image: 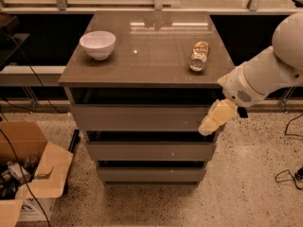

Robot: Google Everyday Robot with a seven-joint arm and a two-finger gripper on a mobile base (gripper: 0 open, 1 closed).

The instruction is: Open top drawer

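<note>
The top drawer (142, 117) is the widest of three stacked grey-brown drawer fronts under the brown tabletop (147, 56). Its flat handleless panel sits out a little from the cabinet, with a dark gap above it. My gripper (208, 126) is a cream-coloured piece on the end of the white arm (265, 77). It hangs in front of the right end of the top drawer's panel, pointing down and left. Two narrower drawer fronts lie below: the middle drawer (150, 151) and the bottom drawer (151, 175).
A white bowl (98, 44) and a can lying on its side (199, 56) rest on the tabletop. An open cardboard box (28, 174) with clutter stands on the floor at the left. Cables lie on the floor at the right (289, 174).
</note>
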